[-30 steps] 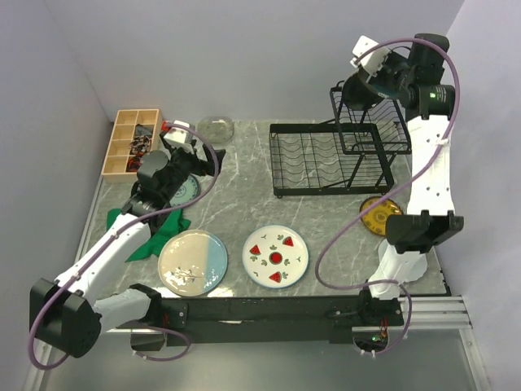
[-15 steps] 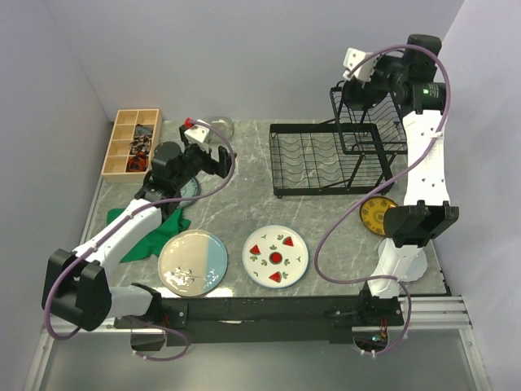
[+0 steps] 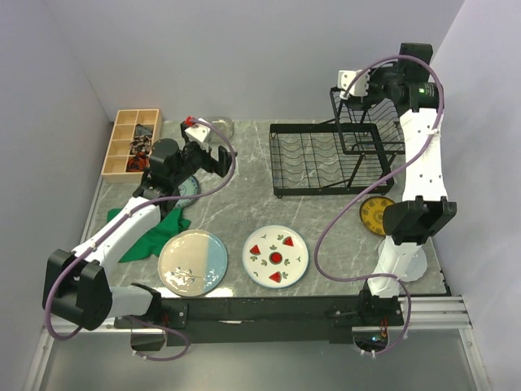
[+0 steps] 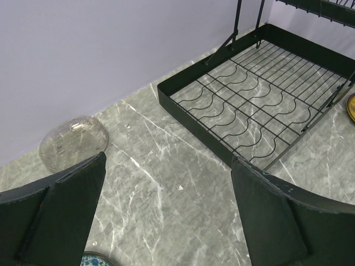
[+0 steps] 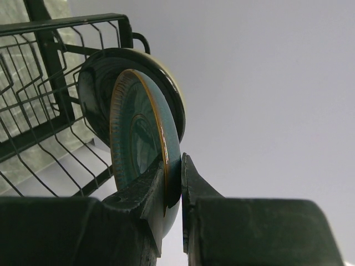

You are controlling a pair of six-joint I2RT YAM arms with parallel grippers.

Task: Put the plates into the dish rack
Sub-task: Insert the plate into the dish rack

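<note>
Glazed slate-blue plate (image 5: pixel 136 141) pinched edgewise in right jaws — left jaws gape wide.

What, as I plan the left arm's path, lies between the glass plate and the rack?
Only bare marble table with a few pale specks lies between the glass plate and the rack, as the left wrist view shows.

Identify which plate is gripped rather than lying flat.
The slate-blue plate, its rim pinched by the right gripper; the watermelon plate, cream-and-blue plate and yellow plate lie flat.
</note>
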